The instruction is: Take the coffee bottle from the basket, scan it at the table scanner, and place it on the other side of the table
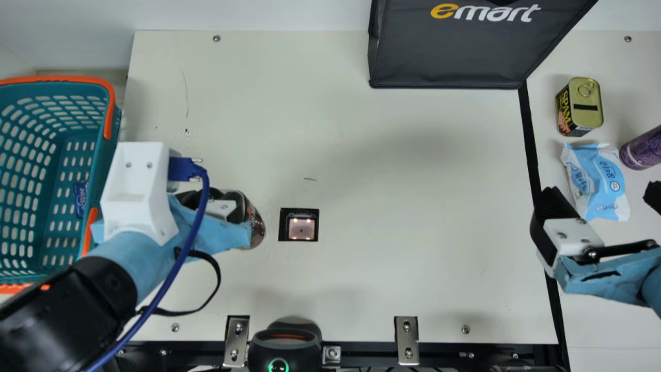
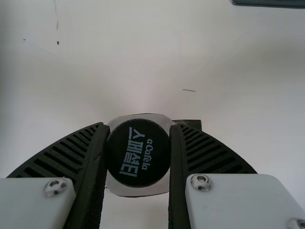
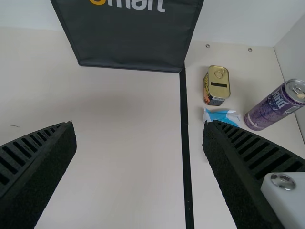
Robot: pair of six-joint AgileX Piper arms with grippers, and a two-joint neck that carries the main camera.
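High over the table and just left of the table scanner (image 1: 301,227), my left gripper (image 1: 219,200) holds the dark coffee bottle (image 1: 256,222) in the main view. Seen from the left wrist, the left gripper (image 2: 138,129) has its ribbed fingers shut on the bottle, whose black cap (image 2: 138,152) faces the camera; part of the black scanner frame (image 2: 193,123) shows behind. My right gripper (image 1: 601,194) is over the right side of the table; in its wrist view the right gripper (image 3: 140,125) is wide open and has nothing between its fingers.
The teal basket (image 1: 95,155) with orange handles is at the left, a blue packet (image 1: 80,199) inside. A dark bag (image 1: 449,51) stands at the back. Right of the black line are a can (image 1: 586,103), a wipes pack (image 1: 599,181) and a purple can (image 1: 643,148).
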